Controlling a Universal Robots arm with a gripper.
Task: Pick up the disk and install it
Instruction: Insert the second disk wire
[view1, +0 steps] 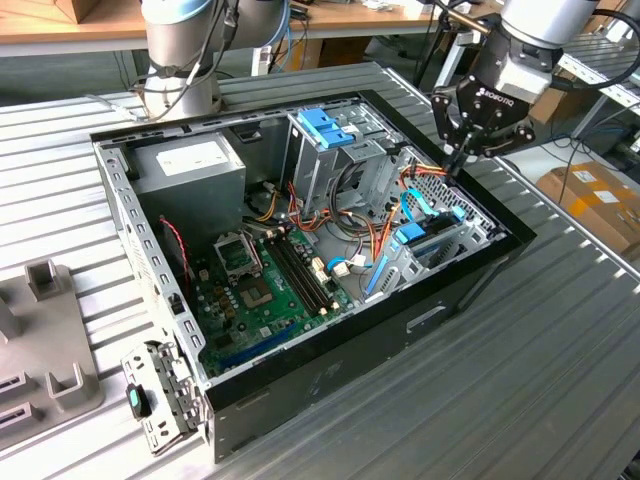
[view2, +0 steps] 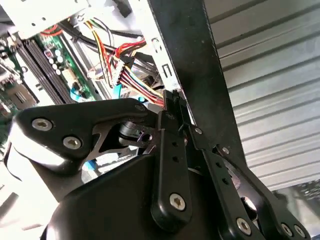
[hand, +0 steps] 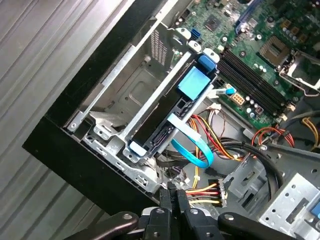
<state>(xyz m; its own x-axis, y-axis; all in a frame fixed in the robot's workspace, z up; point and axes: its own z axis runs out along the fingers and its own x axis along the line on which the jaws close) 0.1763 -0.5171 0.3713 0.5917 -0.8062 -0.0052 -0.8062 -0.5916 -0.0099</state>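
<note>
Gripper (view1: 457, 160) fingers pressed together, holding coloured cable wires, hovering above case (view1: 330, 385) rim. Disk (hand: 165, 112) seated edgewise in drive bay beside motherboard (view1: 265, 290); blue ribbon cable (hand: 192, 145), coloured wiring (hand: 205, 190) crowding between.

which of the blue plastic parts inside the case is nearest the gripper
The light-blue flat ribbon cable looping beside the drive bay. It lies just ahead of the gripper; the blue bracket topping the upright metal cage stands farther off.

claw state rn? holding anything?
Claw: shut, fingertips together, coloured cable wires between them; it hangs over the open computer case.
</note>
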